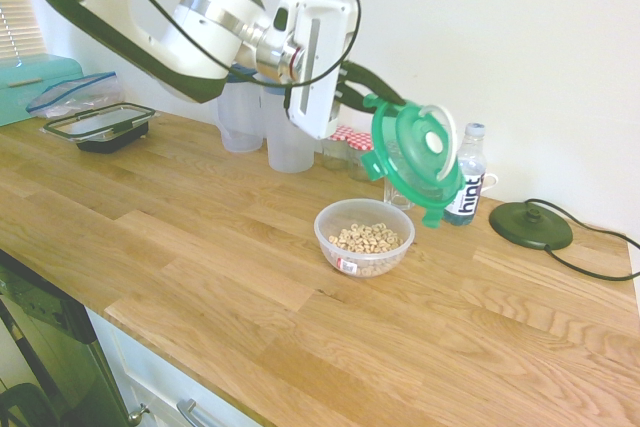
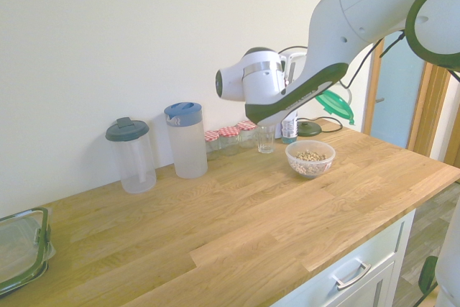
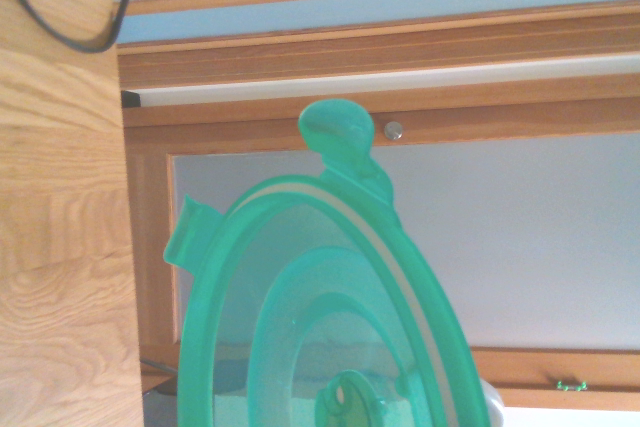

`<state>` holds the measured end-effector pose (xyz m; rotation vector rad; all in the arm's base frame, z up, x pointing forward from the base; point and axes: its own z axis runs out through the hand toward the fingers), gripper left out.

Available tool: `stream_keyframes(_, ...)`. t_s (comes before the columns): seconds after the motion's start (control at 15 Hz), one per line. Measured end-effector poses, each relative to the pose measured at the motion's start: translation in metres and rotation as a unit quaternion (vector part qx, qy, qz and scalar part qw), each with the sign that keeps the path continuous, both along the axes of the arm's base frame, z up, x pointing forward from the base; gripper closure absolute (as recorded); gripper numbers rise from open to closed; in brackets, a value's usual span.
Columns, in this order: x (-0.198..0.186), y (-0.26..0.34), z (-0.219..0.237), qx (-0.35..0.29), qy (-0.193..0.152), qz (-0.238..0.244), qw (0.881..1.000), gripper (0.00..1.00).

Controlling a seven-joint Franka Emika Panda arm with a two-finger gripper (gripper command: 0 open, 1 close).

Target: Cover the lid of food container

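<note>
I log one pincer point(image 1: 372, 97) clamped on the green lid point(image 1: 415, 155), held tilted in the air above the food container point(image 1: 364, 237), which sits on the table point(image 1: 200, 247).

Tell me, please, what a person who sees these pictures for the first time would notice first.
First, the round translucent green plastic lid, held tilted in the air by the end effector of the white arm, above and just behind the small round clear plastic bowl of ring-shaped cereal. The bowl stands open on the wooden counter, in front of a row of jugs, jars and glasses by the wall.
</note>
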<state>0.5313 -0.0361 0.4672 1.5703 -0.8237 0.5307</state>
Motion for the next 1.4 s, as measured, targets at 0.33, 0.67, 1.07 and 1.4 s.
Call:
stream_keyframes(0.33,-0.006,0.029,-0.047,-0.037,0.028,-0.009,0.999,1.00)
stream_keyframes(0.67,0.004,0.046,-0.076,-0.062,0.037,-0.002,0.997,1.00)
stream_keyframes(1.07,0.014,0.055,-0.099,-0.076,0.044,0.003,0.996,1.00)
stream_keyframes(1.4,0.014,0.062,-0.104,-0.083,0.048,0.007,0.995,1.00)
